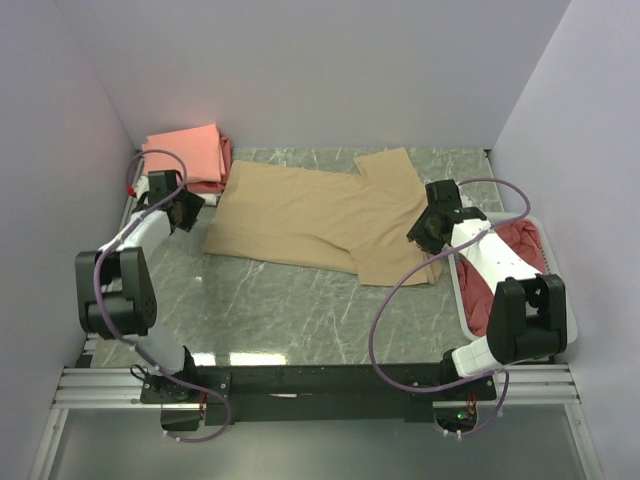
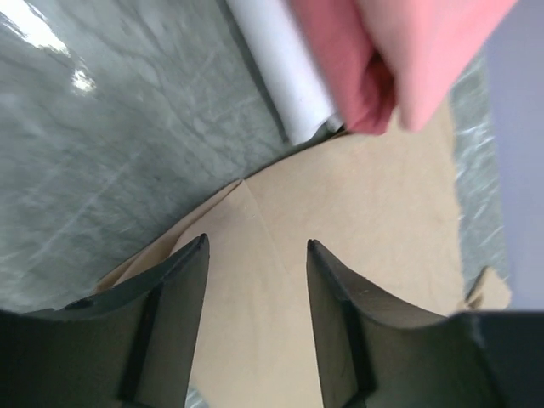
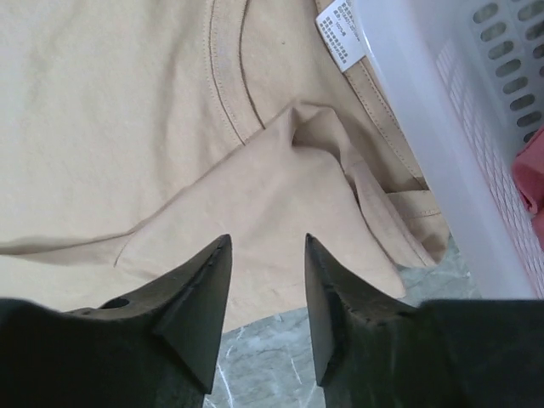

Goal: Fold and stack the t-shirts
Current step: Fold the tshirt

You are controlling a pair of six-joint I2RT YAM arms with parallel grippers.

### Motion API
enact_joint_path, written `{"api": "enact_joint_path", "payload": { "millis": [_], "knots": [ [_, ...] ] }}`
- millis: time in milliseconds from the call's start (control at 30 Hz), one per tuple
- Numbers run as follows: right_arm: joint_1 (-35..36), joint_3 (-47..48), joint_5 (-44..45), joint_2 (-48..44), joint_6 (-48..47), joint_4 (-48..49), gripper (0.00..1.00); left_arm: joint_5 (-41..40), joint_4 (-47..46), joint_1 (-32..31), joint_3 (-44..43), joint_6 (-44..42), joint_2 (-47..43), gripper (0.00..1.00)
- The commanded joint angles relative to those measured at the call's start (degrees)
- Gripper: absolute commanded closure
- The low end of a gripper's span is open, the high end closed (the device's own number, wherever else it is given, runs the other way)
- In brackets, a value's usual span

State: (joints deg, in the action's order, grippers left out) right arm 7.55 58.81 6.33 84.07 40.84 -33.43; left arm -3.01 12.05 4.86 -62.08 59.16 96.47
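A dusty red t-shirt [image 1: 526, 246] sits in the white basket [image 3: 442, 144]. The tan t-shirt [image 1: 300, 215] lies spread on the bench [image 1: 280, 310] beneath the released left end effector [image 2: 257, 244] and the released right end effector [image 3: 268, 240].

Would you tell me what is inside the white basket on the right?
Only dusty red fabric shows in the basket; the right arm hides much of it, so no count.

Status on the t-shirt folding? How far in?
Done: folded pink stack at the far-left corner. In hand: tan t-shirt spread on the table, left gripper and right gripper open over its ends, gripping nothing. Left: fold and stack it, then the red shirts in the white basket.
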Motion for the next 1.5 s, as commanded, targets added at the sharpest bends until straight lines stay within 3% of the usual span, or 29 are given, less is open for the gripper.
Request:
{"api": "enact_joint_path", "payload": {
  "millis": [0, 233, 367, 467, 733, 833, 900, 1033, 1267, 1467],
  "knots": [
    [-0.3, 1.0, 0.3, -3.8, -0.8, 0.4, 0.52, -3.5, 1.8, 1.1, 2.0, -1.4, -8.3, 0.46],
    [5.6, -3.4, 2.5, -9.3, 1.7, -0.1, 0.51, -4.0, -1.7, 0.5, 18.8, 1.7, -18.7, 0.51],
    [10.7, -6.6, 3.1, -10.9, 4.0, 1.4, 0.51, -2.2, -6.9, -0.8, 23.2, 2.2, -18.1, 0.52],
    [13.4, -7.7, 4.5, -10.2, 5.1, 1.7, 0.51, 0.4, -11.6, -1.3, 25.0, 2.3, -16.0, 0.49],
    [15.1, -9.4, 4.7, -10.4, 5.9, 2.1, 0.51, -2.0, -15.4, -2.1, 23.9, 3.4, -10.9, 0.46],
    [15.7, -9.6, 5.4, -11.0, 6.2, 1.4, 0.51, -2.3, -16.4, -2.1, 22.5, 2.9, -8.3, 0.54],
    [15.8, -9.9, 6.1, -11.6, 6.3, 0.5, 0.51, -2.6, -16.9, -2.1, 22.3, 2.7, -7.3, 0.74],
    [15.8, -10.7, 6.2, -13.4, 6.2, -0.5, 0.51, -5.1, -15.4, -2.1, 23.1, 2.9, -8.3, 0.99],
    [15.8, -11.2, 6.6, -15.6, 5.0, -3.0, 0.51, -13.3, -6.6, -1.0, 30.2, 5.7, -20.6, 1.0],
    [16.6, -13.7, 6.5, -19.0, 5.7, -4.7, 0.51, -14.4, 0.7, 0.8, 38.5, 7.5, -33.2, 1.0]
  ]
}}
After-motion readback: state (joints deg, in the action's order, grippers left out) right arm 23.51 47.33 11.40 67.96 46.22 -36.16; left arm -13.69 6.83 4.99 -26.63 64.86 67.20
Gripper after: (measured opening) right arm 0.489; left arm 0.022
